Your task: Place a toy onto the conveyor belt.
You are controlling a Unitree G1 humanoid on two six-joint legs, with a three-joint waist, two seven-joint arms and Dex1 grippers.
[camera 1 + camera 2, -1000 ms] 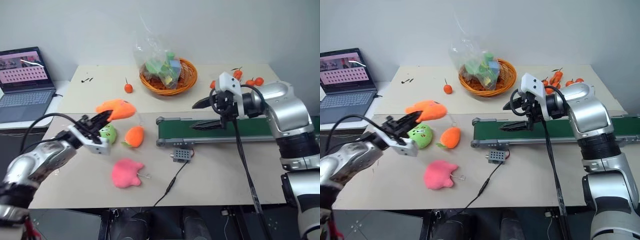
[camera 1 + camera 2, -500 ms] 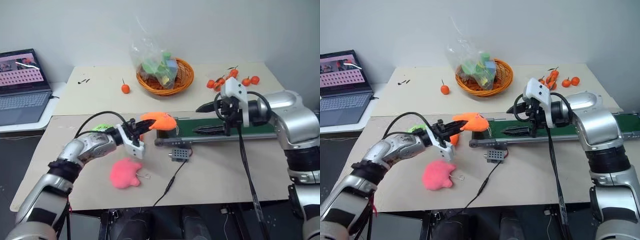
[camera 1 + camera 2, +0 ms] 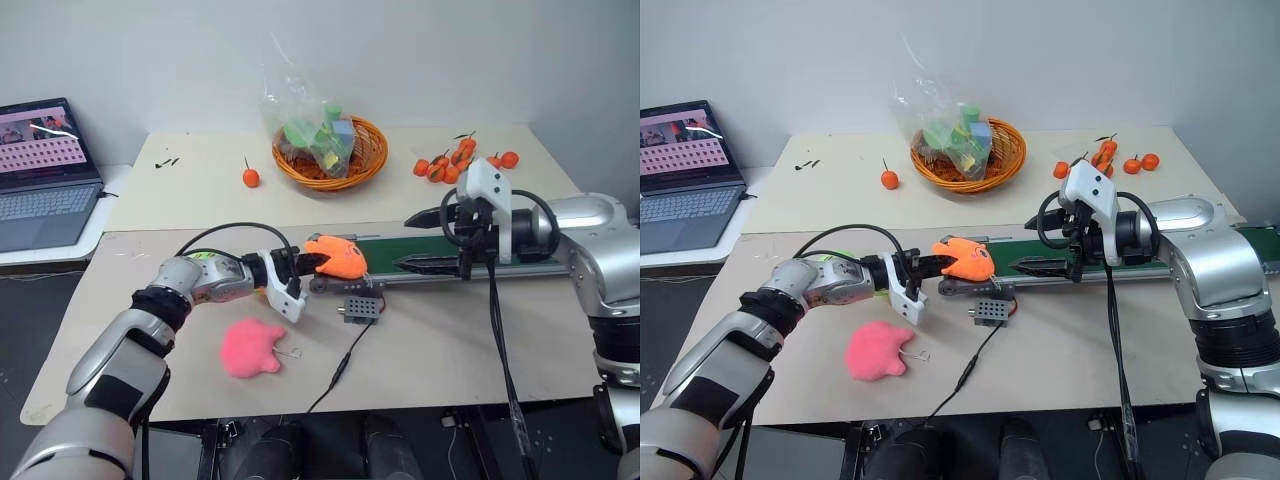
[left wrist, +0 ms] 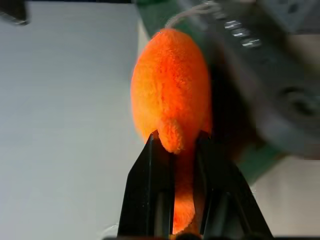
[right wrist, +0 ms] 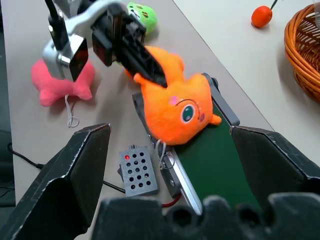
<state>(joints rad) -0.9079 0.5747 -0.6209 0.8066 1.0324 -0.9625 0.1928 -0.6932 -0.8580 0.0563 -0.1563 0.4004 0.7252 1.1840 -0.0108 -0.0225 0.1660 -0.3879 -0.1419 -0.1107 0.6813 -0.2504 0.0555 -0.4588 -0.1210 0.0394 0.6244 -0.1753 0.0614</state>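
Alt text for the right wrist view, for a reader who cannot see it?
The left gripper holds the orange toy over the near end of the green conveyor belt. The right gripper's open fingers frame the view; a pink plush lies on the table.

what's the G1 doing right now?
Putting a plush on the belt. The left gripper is shut on the orange toy and holds it at the near end of the green conveyor belt; from these views I can't tell whether the toy already rests on it. The right gripper hovers open above the belt, holding nothing. A pink plush lies on the table, with a fruit basket behind.
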